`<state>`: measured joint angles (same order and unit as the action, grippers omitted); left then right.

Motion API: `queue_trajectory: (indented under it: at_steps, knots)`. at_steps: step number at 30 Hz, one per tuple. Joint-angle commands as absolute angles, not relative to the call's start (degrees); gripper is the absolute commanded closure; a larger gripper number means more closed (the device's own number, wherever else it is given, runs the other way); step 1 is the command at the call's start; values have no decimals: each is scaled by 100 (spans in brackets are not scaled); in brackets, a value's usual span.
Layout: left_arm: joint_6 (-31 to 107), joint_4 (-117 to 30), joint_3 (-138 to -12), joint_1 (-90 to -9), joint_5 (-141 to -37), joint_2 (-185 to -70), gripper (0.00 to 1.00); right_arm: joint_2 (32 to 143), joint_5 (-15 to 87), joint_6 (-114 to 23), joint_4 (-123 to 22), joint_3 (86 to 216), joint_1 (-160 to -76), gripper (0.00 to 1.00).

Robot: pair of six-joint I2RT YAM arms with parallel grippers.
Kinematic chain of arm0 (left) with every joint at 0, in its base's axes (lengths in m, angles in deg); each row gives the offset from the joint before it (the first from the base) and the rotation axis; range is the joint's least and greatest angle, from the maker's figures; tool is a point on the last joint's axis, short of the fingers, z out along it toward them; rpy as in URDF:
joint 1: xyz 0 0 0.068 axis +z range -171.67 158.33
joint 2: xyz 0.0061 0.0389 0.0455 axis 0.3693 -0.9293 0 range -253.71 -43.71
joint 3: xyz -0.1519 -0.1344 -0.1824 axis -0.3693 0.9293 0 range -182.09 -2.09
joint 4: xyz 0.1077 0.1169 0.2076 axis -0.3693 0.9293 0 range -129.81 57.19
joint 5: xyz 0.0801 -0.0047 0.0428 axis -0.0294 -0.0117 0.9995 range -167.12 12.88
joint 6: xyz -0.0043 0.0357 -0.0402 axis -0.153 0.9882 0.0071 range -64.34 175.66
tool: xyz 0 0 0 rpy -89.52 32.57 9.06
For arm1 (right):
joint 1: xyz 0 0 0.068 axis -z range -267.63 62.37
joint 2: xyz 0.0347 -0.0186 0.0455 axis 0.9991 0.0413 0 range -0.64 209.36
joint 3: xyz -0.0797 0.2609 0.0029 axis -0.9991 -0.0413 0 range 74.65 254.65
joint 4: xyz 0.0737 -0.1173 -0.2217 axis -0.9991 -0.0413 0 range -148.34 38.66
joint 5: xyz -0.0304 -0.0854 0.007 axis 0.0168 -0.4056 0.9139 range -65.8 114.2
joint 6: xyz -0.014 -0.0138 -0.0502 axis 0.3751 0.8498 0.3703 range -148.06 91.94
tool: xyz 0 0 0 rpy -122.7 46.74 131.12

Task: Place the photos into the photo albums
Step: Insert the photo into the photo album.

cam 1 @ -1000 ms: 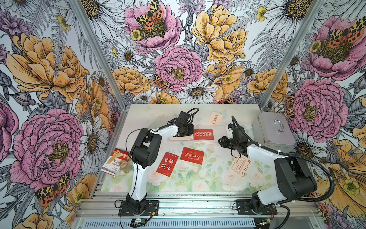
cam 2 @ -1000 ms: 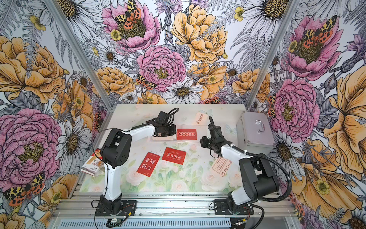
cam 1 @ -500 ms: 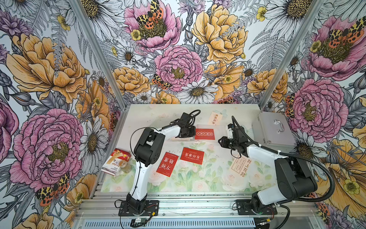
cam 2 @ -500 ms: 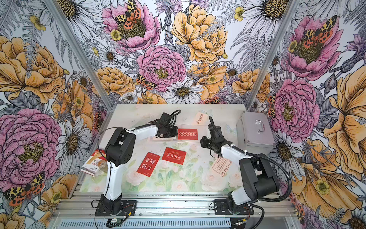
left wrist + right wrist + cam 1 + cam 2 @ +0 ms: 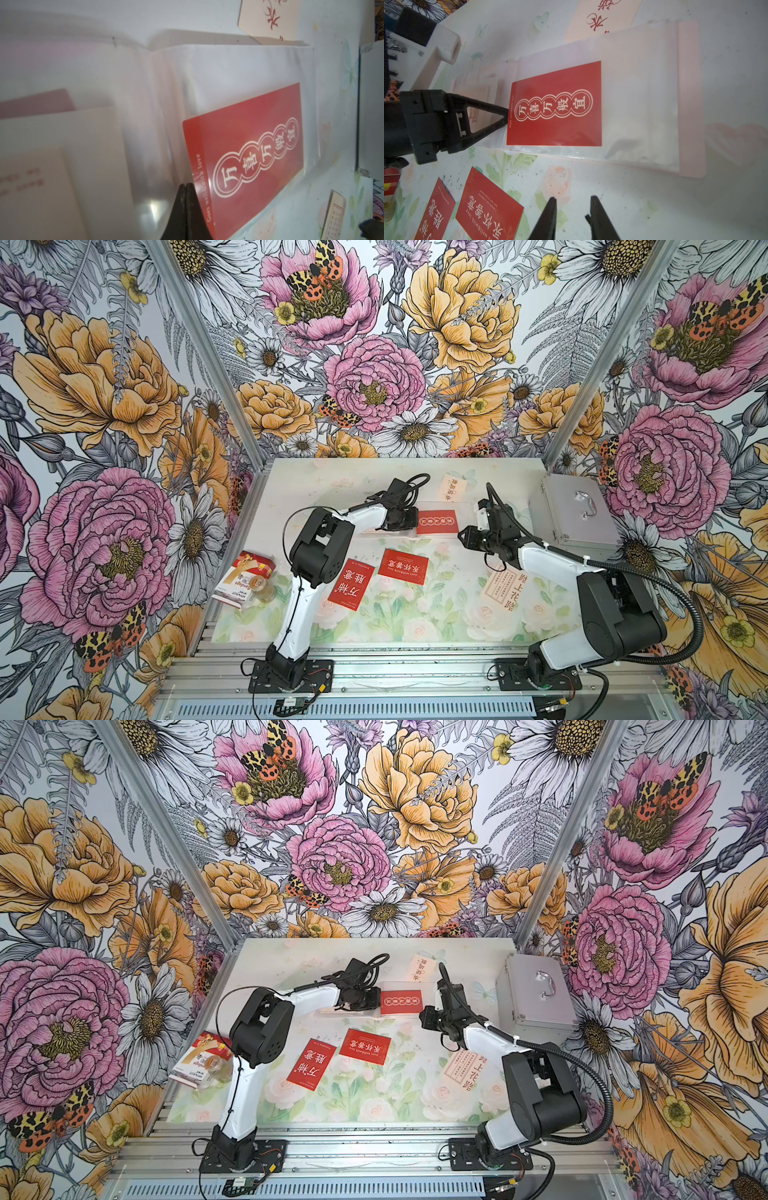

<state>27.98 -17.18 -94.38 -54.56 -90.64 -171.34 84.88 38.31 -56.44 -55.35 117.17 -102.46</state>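
We see left gripper (image 5: 186, 185) clenched shut, empty, tips against red photo (image 5: 554, 104) edge on photo album (image 5: 689, 99) | right gripper (image 5: 573, 200) parted, empty, just beside the album.

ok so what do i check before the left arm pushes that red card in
1. left fingers shut, tips at the red card edge: ok
2. red card fully home in the sleeve: not ok, empty sleeve beyond it
3. album lying open: ok
4. right fingers open, empty, beside the album: ok
5. loose red cards clear of the push: ok
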Motion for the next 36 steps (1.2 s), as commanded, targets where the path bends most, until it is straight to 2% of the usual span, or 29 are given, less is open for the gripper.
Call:
queue_trajectory:
  at_steps: [1, 15, 25, 36]
  knots:
    - [2740, -1672, -9644, -5518, -9182, -17225, 97, 8330, 3759, -5555, -5521, 11732, -10278, 70]
    - [2824, -1492, -9768, -5606, -9084, -17317, 96, 8321, 3755, -5551, -5529, 11720, -10268, 70]
    - [3057, -1243, -9754, -5633, -8922, -16739, 94, 8404, 3692, -5539, -5529, 11728, -10246, 70]
    - [3140, -1192, -9971, -5662, -9198, -16683, 91, 8479, 3443, -5497, -5529, 11629, -9792, 68]
